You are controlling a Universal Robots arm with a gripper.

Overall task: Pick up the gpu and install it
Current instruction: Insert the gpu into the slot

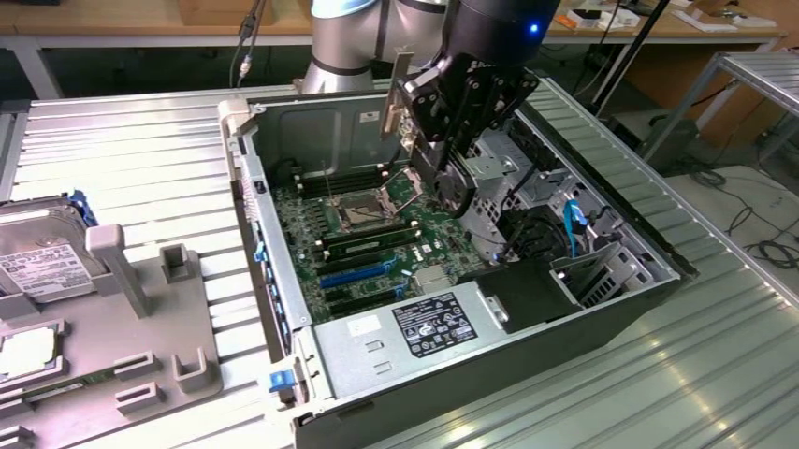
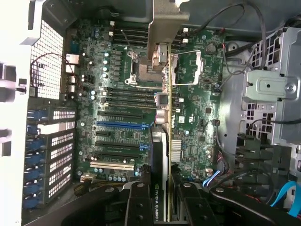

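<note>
The gpu (image 1: 403,94) hangs above the open computer case (image 1: 268,271), over the motherboard (image 1: 374,243). My gripper (image 1: 440,164) is shut on it. In the wrist view the gpu (image 2: 165,108) appears edge-on as a thin green card. Its silver end bracket (image 2: 162,28) points away from the fingers, and its black cooler block (image 2: 157,150) sits on one face. The black fingers (image 2: 136,205) clamp the card from both sides. Below it lie the expansion slots, among them a blue slot (image 2: 120,125). The card stands clear of the board.
A drive cage (image 1: 500,168) and cables with a blue lead (image 1: 574,220) sit at the case's side toward the exterior view's right. The power supply (image 1: 437,323) fills the near end. A silver hard drive (image 1: 37,257) and a grey fixture (image 1: 125,318) lie outside, at the exterior view's left.
</note>
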